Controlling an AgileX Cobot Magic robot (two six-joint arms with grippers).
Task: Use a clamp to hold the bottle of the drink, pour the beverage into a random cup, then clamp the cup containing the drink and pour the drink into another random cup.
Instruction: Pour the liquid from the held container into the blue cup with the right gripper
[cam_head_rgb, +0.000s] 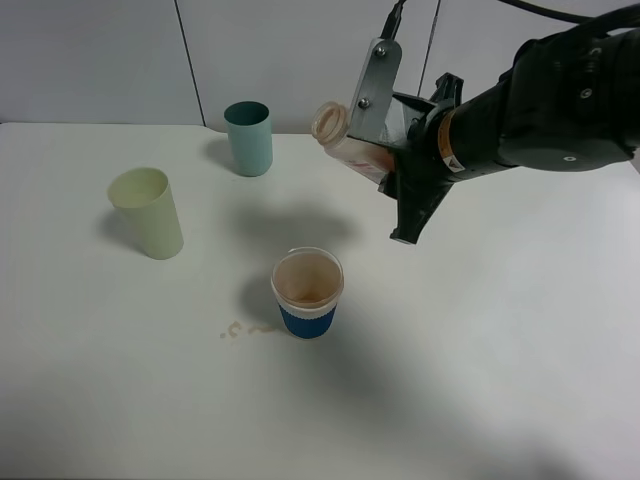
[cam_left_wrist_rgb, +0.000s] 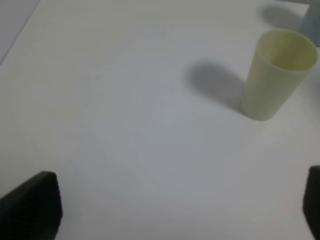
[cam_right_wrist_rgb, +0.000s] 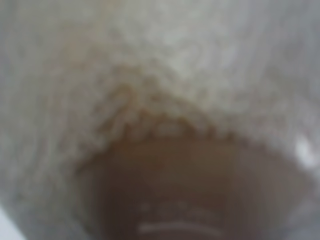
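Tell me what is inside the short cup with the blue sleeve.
The short translucent white-rimmed cup with the ribbed blue sleeve holds pale brown liquid low inside. Its depth cannot be judged; the sleeve covers the lower wall.

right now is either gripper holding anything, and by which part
The right gripper holds the bottle by its body, below the neck, tilted in the air. The left gripper is open and holds nothing.
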